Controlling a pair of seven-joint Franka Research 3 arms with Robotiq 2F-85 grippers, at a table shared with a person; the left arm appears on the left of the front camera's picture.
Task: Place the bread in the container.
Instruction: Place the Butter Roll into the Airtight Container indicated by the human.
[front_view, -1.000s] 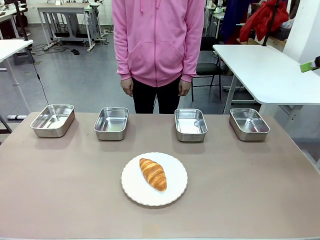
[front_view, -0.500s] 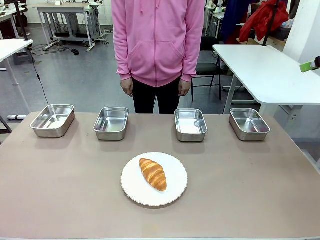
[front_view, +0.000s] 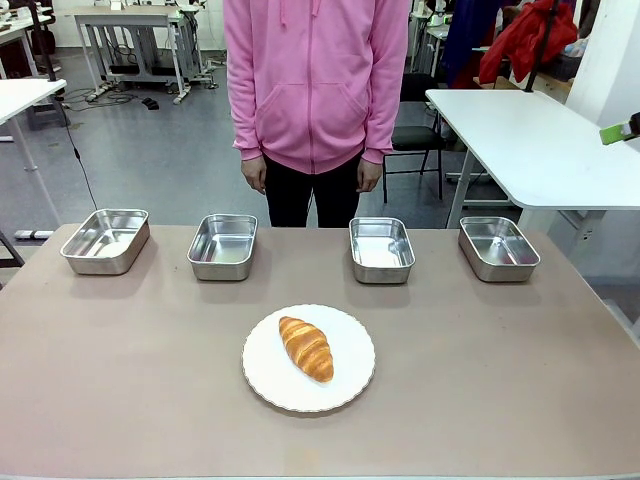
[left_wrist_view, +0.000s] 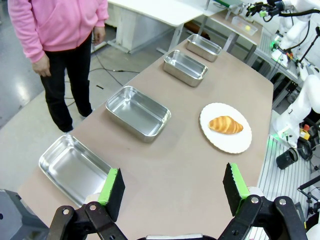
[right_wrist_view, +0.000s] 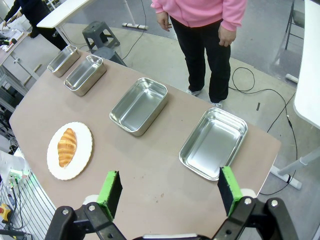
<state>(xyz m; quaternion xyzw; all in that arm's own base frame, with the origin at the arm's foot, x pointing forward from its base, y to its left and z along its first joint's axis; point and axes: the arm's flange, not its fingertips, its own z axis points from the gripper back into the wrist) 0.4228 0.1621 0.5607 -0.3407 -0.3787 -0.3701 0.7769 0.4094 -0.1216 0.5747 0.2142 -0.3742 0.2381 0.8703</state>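
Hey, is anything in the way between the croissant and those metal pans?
Nothing visible. The croissant lies on a plate, and only bare table separates it from the row of pans.

Croissant (front_view: 306, 348) golden-brown, ridged; plate (front_view: 350, 380) white; pans (front_view: 220, 270) shiny silver; hoodie (front_view: 315, 80) pink; trousers (front_view: 290, 195) black; table (front_view: 120, 380) grey-brown.

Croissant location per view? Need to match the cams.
Front view: croissant, low centre.
Left wrist view: croissant, right of centre.
Right wrist view: croissant, left, below the middle.
Shared landmark: the white plate it lies on.
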